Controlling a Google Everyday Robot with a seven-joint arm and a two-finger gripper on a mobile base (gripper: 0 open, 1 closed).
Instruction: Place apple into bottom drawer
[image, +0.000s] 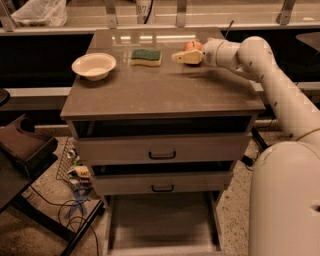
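One step in hand: reaching for the apple (193, 45), I judge.
Apple: far right of tabletop (160, 90).
Gripper (179, 57): just beside apple; jaws open.
Bottom drawer (162, 220): pulled out.
Next: grasp squarely, then lift.

Cabinet top (160, 92): bowl (93, 65) at left; sponge (146, 56) at rear centre, right of the bowl; apple (192, 45) at rear right, right of the sponge.
Gripper (176, 57): over the top's rear right, just in front of the apple, beside the sponge; arm (280, 90) enters from the right.
Below the top: two upper drawers (200, 148) stacked; bottom drawer (162, 220) lowest, standing out toward the front.
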